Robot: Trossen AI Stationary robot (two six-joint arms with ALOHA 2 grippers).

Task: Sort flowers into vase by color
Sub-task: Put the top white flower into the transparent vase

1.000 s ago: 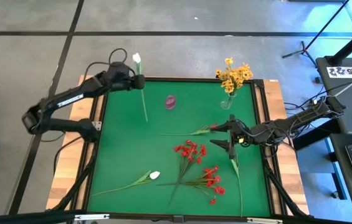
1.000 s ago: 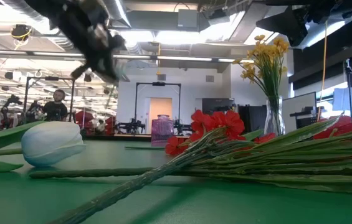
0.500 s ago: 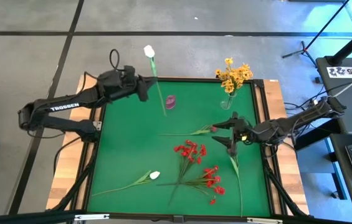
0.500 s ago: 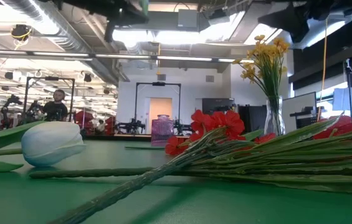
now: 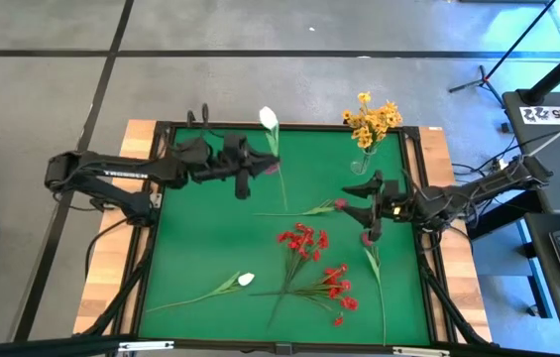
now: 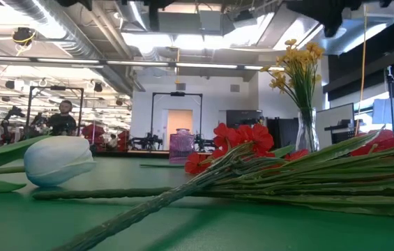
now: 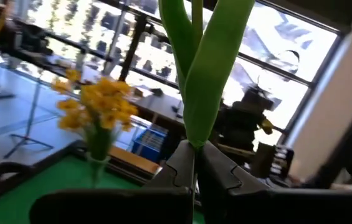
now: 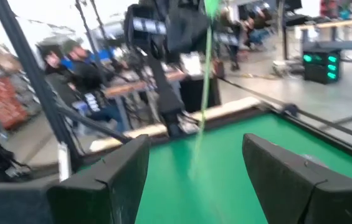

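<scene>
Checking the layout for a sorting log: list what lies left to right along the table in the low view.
White tulip head → small purple ribbed vase → red blossom spray → clear glass vase holding yellow flowers.

The whole table (image 5: 210,248) is viewed from directly overhead; the same yellow flowers (image 5: 373,121) are seen level from table-top height.

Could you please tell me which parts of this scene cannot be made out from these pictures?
- Pink vase: hidden in the high view by the left gripper and its white tulip; whether the stem has reached it cannot be told.
- Both grippers: cut off by the low view's top edge.
- Right gripper: the right wrist view is blurred.
</scene>
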